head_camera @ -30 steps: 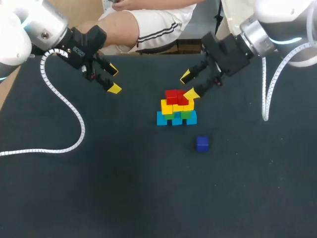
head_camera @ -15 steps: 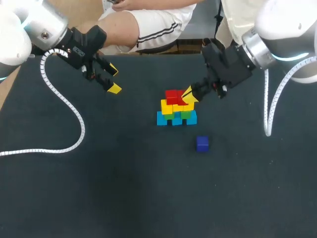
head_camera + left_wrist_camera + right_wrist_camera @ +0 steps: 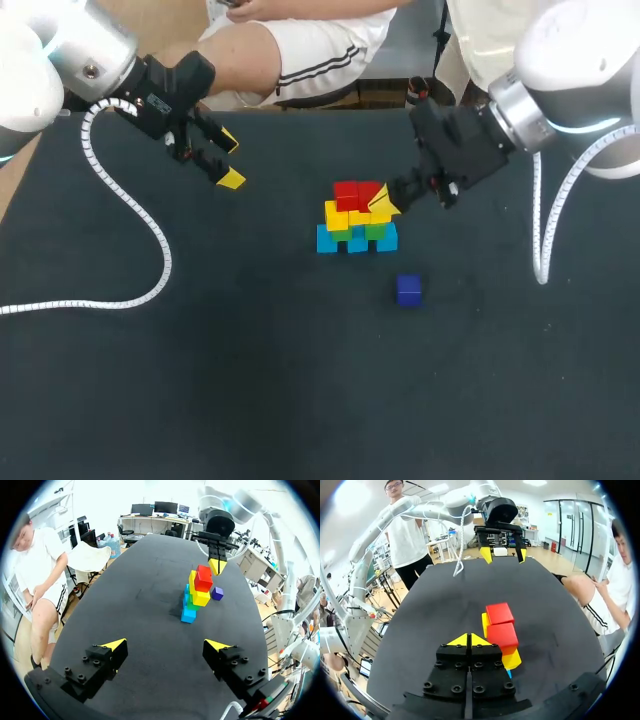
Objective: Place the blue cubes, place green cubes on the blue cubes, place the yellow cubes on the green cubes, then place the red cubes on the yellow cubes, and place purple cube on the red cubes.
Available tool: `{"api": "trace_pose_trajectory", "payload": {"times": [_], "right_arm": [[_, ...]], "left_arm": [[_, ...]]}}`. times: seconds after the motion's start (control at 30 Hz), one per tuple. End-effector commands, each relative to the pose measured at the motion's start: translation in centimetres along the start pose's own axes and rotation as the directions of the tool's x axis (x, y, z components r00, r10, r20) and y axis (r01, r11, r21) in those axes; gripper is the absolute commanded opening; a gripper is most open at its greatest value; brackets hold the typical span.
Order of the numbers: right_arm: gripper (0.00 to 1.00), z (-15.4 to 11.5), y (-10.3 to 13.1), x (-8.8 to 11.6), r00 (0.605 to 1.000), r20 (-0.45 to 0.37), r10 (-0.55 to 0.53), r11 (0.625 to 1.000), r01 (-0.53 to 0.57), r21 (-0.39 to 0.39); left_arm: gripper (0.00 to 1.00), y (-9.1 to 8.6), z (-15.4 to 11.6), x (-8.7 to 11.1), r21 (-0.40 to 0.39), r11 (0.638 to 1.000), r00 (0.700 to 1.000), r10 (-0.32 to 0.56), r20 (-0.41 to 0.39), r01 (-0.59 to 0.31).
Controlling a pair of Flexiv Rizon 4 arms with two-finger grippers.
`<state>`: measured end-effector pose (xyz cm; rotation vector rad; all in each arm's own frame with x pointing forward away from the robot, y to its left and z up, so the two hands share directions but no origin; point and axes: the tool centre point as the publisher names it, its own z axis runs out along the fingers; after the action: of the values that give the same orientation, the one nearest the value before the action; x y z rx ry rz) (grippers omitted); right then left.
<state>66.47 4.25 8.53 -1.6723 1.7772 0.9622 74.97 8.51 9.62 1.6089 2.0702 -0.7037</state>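
Right gripper [image 3: 383,200]: fingers were spread a second ago, now pressed together on nothing. It has dropped in at 3 o'clock of the red cubes [image 3: 355,193], possibly brushing them, though the head view is too coarse to say. The stack [image 3: 356,228] reads blue, green, yellow, red, so four layers look done. The purple cube [image 3: 408,290] lies on the table at 5 o'clock of the stack, unmoved; it goes next. Left gripper [image 3: 228,160] hangs spread and empty at 10 o'clock, well apart.
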Motion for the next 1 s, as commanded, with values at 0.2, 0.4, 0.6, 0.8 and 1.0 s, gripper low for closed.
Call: {"api": "trace_pose_trajectory", "payload": {"times": [0.2, 0.4, 0.6, 0.8, 1.0], "right_arm": [[0.0, 0.3, -0.49, 0.04, 1.0, -0.005, 0.002, 1.0, -0.002, -0.011], [0.0, 0.31, -0.67, -0.01, 1.0, -0.008, 0.0, 1.0, 0.0, -0.014], [0.0, 0.24, -0.64, 0.25, 1.0, -0.008, 0.006, 1.0, -0.007, -0.017], [0.0, 0.04, -0.87, 0.21, 1.0, -0.015, 0.006, 1.0, -0.006, -0.017], [0.0, 0.05, -0.95, 0.11, 1.0, -0.015, 0.001, 1.0, -0.001, -0.018]], "left_arm": [[1.0, -0.04, -0.05, 0.1, -0.001, 1.0, 1.0, 0.003, 0.002, -0.003], [1.0, -0.04, -0.05, 0.1, -0.001, 1.0, 1.0, 0.003, 0.002, -0.003], [1.0, -0.04, -0.05, 0.1, -0.001, 1.0, 1.0, 0.003, 0.002, -0.003], [1.0, -0.04, -0.05, 0.1, -0.001, 1.0, 1.0, 0.003, 0.002, -0.003], [1.0, -0.04, -0.05, 0.1, -0.001, 1.0, 1.0, 0.003, 0.002, -0.003]]}}
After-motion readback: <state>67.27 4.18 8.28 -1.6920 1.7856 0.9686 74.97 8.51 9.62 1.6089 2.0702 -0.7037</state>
